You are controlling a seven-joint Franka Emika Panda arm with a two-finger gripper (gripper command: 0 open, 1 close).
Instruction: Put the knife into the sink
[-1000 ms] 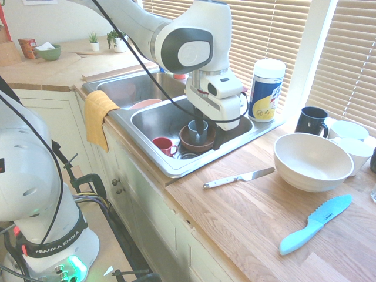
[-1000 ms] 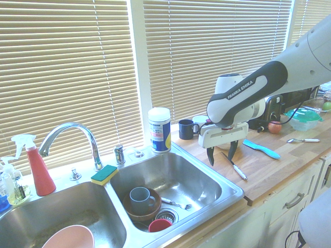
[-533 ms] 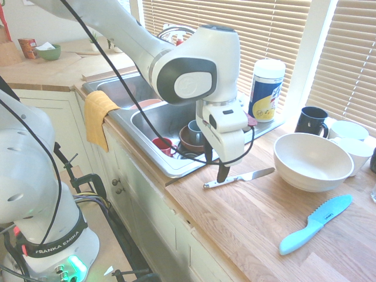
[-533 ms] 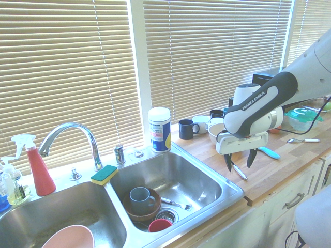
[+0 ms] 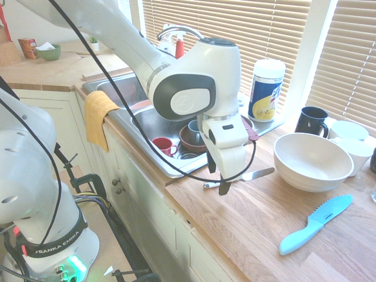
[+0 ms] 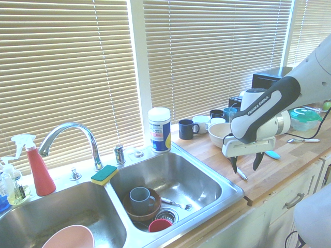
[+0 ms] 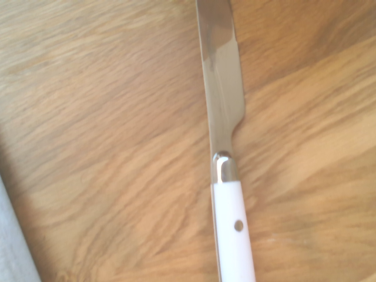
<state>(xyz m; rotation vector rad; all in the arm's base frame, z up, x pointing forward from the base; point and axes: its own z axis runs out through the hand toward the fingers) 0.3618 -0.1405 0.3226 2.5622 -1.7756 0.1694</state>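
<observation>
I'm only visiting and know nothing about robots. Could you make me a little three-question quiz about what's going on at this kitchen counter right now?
1. True or false: the white-handled knife is already in the sink.
2. What stands directly over the knife's handle? A) the gripper B) the big white bowl C) the blue knife
3. Fill in: the gripper's jaws are ___.

Key
1. False: it lies flat on the wooden counter, beside the sink rim.
2. A
3. open, one on each side above the handle, nothing held.
</observation>
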